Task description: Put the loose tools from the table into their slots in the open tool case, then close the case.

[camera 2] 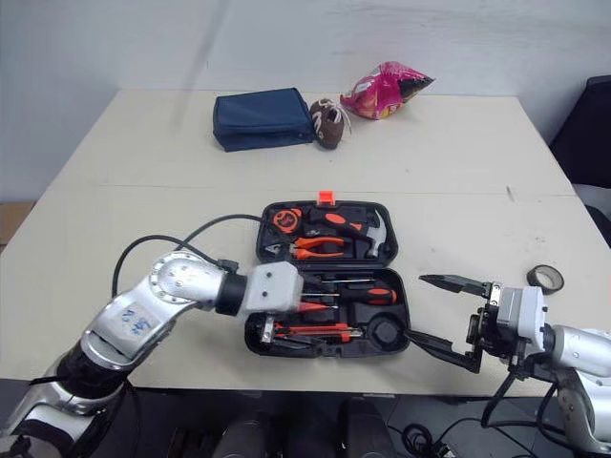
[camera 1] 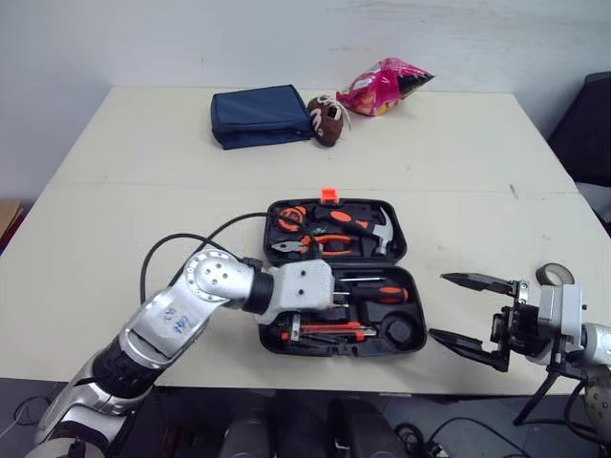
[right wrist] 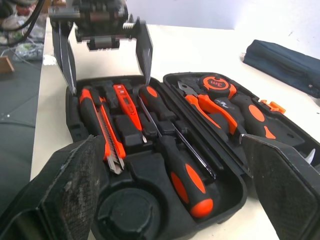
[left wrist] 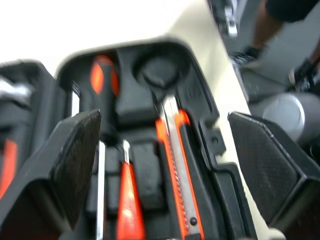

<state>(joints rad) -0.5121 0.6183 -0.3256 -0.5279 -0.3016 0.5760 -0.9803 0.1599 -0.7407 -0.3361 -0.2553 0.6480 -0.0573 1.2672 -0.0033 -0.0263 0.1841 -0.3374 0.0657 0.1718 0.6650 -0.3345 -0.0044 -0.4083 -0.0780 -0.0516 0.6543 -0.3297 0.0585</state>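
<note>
The black plastic tool case (right wrist: 74,127) lay open flat near the front edge of the cream desk (camera 1: 143,191), lid half away from the robot, so both halves could be reached from above. The left gripper (left wrist: 162,117) hung low over the left end of the near tray, its 2 fingers spread wide and empty above the seated orange utility knife (left wrist: 175,165); I judge it was checking or pressing tools home. The right gripper (camera 1: 439,305) stood just right of the case, also wide and empty.

The round recess (right wrist: 127,212) looked vacant, and a black tape roll (camera 2: 534,279) lay loose on bare desk beyond the right gripper, probably its tenant. The left arm crossed the tray and would block the lid folding shut.
</note>
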